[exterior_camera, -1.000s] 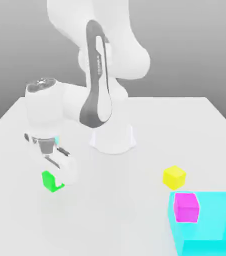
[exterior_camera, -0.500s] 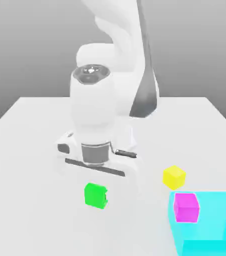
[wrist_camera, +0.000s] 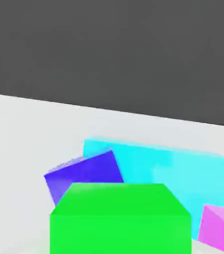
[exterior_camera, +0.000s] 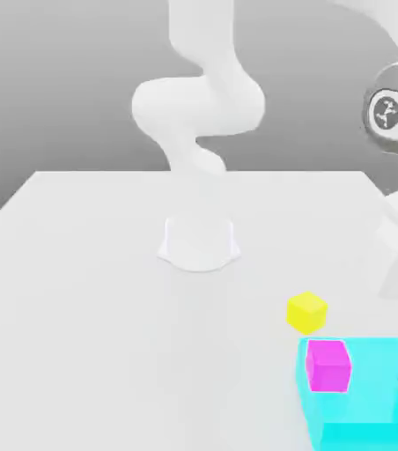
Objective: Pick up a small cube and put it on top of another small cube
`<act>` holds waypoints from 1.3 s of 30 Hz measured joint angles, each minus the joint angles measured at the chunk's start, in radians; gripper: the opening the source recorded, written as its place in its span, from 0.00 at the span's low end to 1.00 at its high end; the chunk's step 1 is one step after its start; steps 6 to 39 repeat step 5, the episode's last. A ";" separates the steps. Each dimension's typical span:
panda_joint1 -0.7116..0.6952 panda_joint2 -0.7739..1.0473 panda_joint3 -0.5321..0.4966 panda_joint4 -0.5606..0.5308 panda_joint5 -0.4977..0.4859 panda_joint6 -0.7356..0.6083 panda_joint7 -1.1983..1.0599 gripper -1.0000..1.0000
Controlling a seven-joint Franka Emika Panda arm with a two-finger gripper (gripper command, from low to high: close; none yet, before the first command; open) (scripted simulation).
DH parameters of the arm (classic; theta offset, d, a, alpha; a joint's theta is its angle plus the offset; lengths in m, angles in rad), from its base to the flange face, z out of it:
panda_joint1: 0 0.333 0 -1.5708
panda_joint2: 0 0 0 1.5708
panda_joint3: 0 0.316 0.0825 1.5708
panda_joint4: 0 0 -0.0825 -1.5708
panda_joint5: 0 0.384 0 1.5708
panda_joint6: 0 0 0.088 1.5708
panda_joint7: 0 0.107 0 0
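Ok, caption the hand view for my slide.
Green cube up close, with the blue cube, cyan block and magenta cube behind.

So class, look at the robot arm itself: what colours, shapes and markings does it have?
The arm is glossy white, built of rounded tubular segments on a round white base. Near the wrist, a dark grey disc with a small white logo marks one joint.

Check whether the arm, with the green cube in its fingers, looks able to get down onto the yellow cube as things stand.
Probably yes. The yellow cube sits alone on the white table, its top bare, apart from the cyan block. The green cube hangs nearby.
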 joint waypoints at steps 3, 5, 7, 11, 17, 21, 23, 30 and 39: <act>0.006 0.021 -0.005 -0.004 -0.013 0.023 0.009 1.00; 0.006 0.021 -0.005 -0.004 -0.013 0.023 0.009 1.00; 0.006 0.021 -0.005 -0.004 -0.013 0.023 0.009 1.00; 0.006 0.021 -0.005 -0.004 -0.013 0.023 0.009 1.00; 0.006 0.021 -0.005 -0.004 -0.013 0.023 0.009 1.00; 0.006 0.021 -0.005 -0.004 -0.013 0.023 0.009 1.00; 0.006 0.021 -0.005 -0.004 -0.013 0.023 0.009 1.00; 0.006 0.021 -0.005 -0.004 -0.013 0.023 0.009 1.00; 0.006 0.021 -0.005 -0.004 -0.013 0.023 0.009 1.00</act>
